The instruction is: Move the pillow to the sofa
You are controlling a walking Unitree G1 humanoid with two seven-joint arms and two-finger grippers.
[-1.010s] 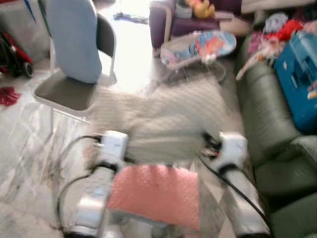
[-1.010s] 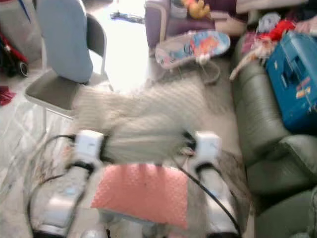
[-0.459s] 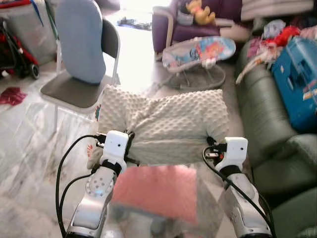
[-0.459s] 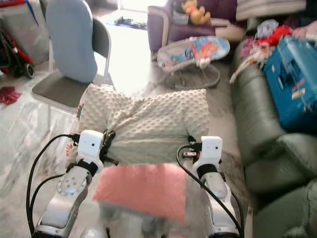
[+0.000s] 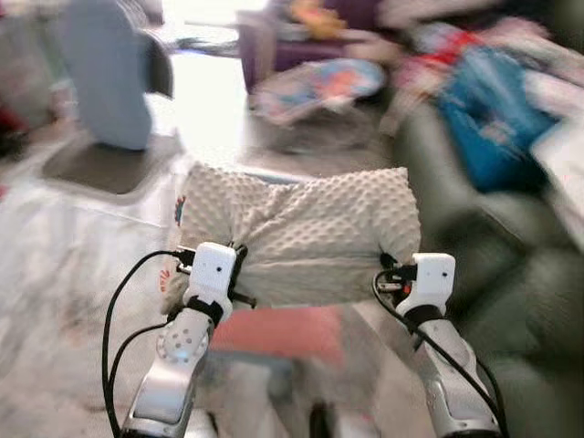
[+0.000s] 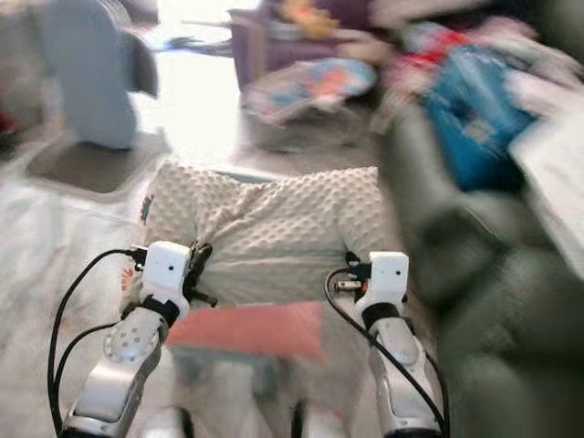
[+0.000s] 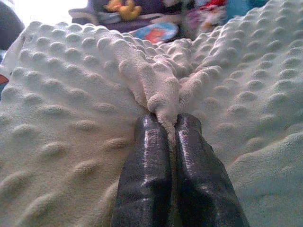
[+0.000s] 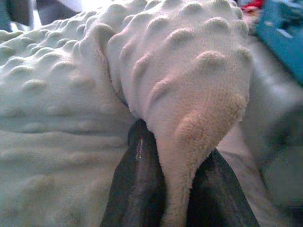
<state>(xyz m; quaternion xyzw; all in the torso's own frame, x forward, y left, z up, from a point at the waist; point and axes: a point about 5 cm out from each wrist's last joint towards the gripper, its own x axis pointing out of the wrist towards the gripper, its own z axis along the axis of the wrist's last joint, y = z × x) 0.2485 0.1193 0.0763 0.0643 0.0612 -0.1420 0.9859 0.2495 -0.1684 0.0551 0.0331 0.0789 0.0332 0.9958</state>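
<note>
Cluttered living room, background blurred. Status: pillow [image 5: 301,233] lifted, carried short of the dark green sofa [image 5: 474,246], which lies to its right (placement pending). Left end effector [image 7: 163,130] and right end effector [image 8: 165,146] reach forward level, each clamped on a pillow fold.

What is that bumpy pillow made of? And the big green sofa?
The pillow looks like soft plush fleece, cream with raised dots; it bunches where each gripper pinches it. The sofa seems dark green leather or faux leather, smooth with a slight sheen, though it is blurred.
</note>
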